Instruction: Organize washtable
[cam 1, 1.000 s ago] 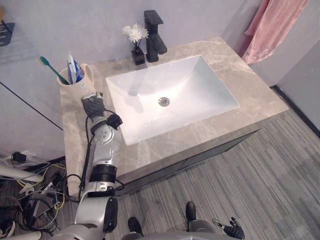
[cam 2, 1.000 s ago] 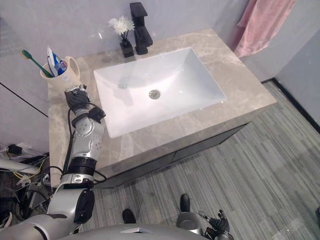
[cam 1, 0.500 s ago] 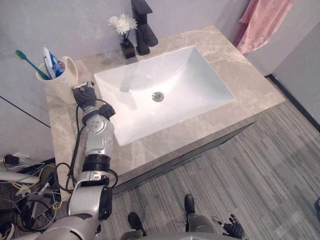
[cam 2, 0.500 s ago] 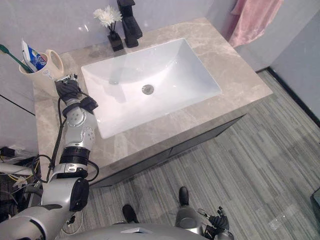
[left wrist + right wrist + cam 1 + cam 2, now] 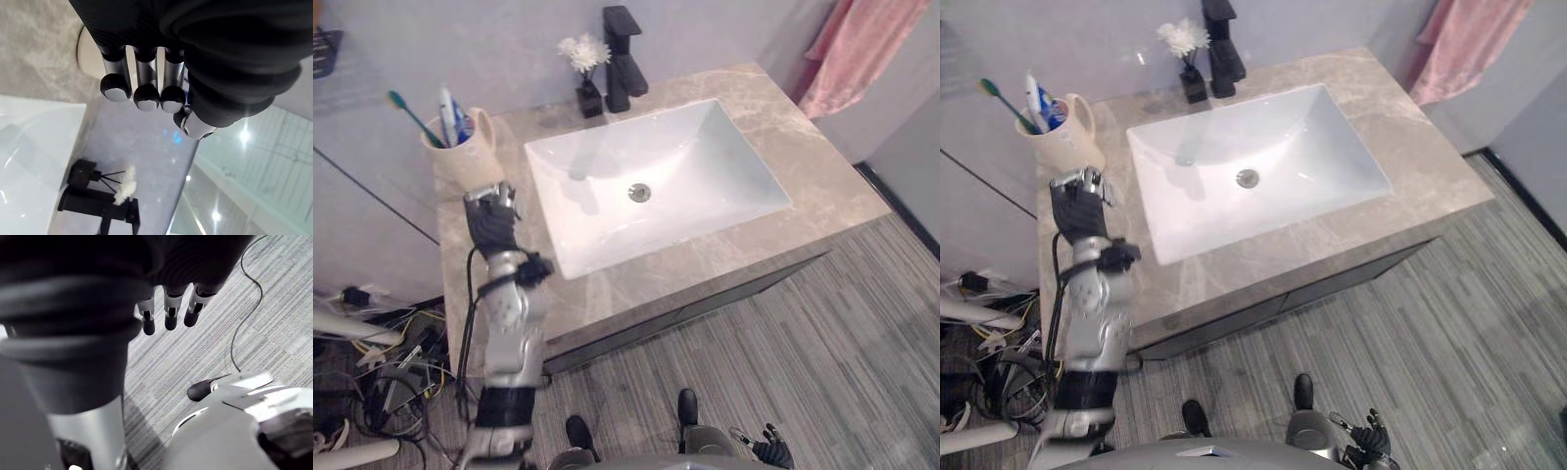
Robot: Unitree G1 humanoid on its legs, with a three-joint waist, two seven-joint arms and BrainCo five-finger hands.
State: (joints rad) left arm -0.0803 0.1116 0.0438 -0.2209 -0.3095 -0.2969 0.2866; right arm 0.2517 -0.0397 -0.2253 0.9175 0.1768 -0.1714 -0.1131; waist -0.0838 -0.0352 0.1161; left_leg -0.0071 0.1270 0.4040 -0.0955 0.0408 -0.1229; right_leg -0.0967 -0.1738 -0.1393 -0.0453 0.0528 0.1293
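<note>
A beige cup (image 5: 462,162) with a handle stands at the back left of the marble counter (image 5: 808,186). It holds a green toothbrush (image 5: 408,113) and a toothpaste tube (image 5: 450,103). My left hand (image 5: 490,221) hovers over the counter just in front of the cup and left of the white sink (image 5: 705,162). Its fingers (image 5: 146,95) are curled closed and hold nothing, with the cup's edge (image 5: 87,51) just past them. My right hand (image 5: 771,451) hangs low by the floor, its fingers (image 5: 169,316) loose and empty.
A black faucet (image 5: 625,59) and a small black vase with a white flower (image 5: 586,70) stand behind the sink. A pink towel (image 5: 862,49) hangs at the far right. Loose cables (image 5: 382,382) lie on the floor at the left.
The camera has shifted. My left hand has drawn a little back from the cup towards the counter's front, and the arm stands more upright. The cup has stayed put.
</note>
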